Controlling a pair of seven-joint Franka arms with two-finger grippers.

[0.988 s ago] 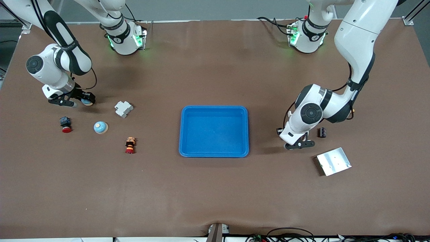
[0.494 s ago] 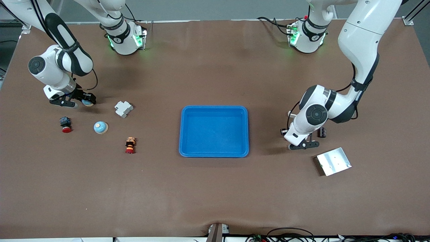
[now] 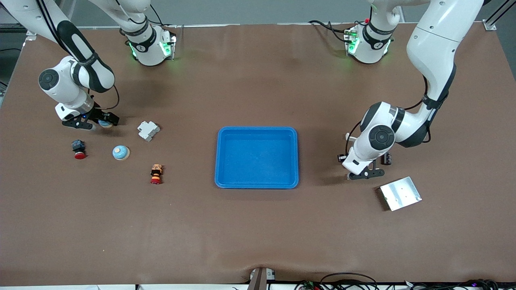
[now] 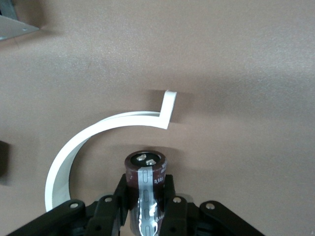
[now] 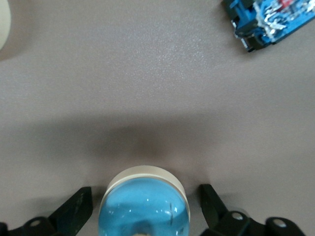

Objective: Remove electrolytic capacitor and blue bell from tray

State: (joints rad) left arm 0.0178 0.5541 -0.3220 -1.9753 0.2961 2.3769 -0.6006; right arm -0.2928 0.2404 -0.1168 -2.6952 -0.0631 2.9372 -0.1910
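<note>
- A brown table (image 3: 250, 225) fills the front view, with the two arm bases along its upper edge.
- A blue tray (image 3: 257, 183) sits near the middle of the table, nothing in it.
- The left gripper (image 4: 145, 206) hangs low over the table toward the left arm's end, beside the tray; its fingers (image 4: 114, 201) are clamped on a dark capacitor (image 4: 145, 189) (silver stripe facing the wrist camera).
- In the front view the capacitor (image 3: 387, 158) shows only partly, just past the left arm's wrist.
- A curved white strip (image 4: 101, 135) lies on the table under the left gripper.
- A silver metal plate (image 3: 400, 193) lies nearer to the front camera than the left gripper, close by it.
- The right gripper (image 5: 145, 206) is over the table toward the right arm's end, its fingers (image 5: 74, 209) spread wide on either side of a blue bell (image 5: 143, 204) and not touching it.
- That blue bell (image 3: 105, 123) shows in the front view beside the gripper's black fingers.
- Nearer to the front camera lie a second small bell with a light-blue dome (image 3: 120, 152), a red-capped button (image 3: 78, 148), and an orange and red part (image 3: 156, 174).
- A white plastic block (image 3: 148, 130) lies between the right gripper and the tray.
- A blue circuit part (image 5: 268, 22) shows in the right wrist view, well apart from the bell.
</note>
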